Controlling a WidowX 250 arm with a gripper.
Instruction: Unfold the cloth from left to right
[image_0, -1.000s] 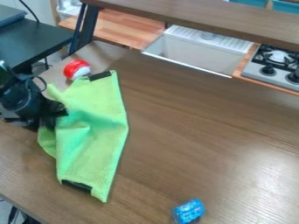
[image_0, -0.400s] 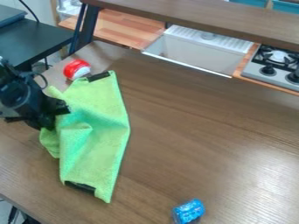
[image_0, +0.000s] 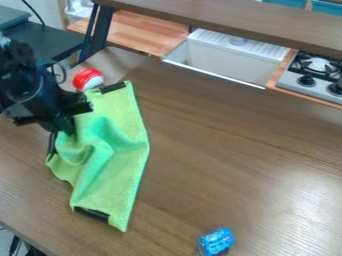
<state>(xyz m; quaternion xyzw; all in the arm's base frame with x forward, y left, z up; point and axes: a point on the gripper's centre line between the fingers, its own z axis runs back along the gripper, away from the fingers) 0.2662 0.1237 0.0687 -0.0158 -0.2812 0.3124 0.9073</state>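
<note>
The black gripper (image_0: 63, 129) is at the left of the camera view, over the left edge of the green cloth (image_0: 120, 155). It appears shut on the cloth there, with that part raised and creased into folds just below it. The rest of the cloth lies in a long, narrow shape on the brown table, its right edge bending outward to a blunt point midway. Dark strips mark its top corner and bottom end, and a narrow dark piece shows at its left edge. The gripper hides part of the upper left of the cloth.
A red and white round object (image_0: 87, 79) stands by the cloth's top corner. A blue can (image_0: 216, 242) lies near the bottom of the table (image_0: 234, 165). Beyond the far edge are a white sink (image_0: 227, 60) and a stove (image_0: 314, 80).
The gripper has moved up and slightly right in the view, drawing the cloth's left part with it. Its folds have shifted, and a dark piece now shows at the left edge.
</note>
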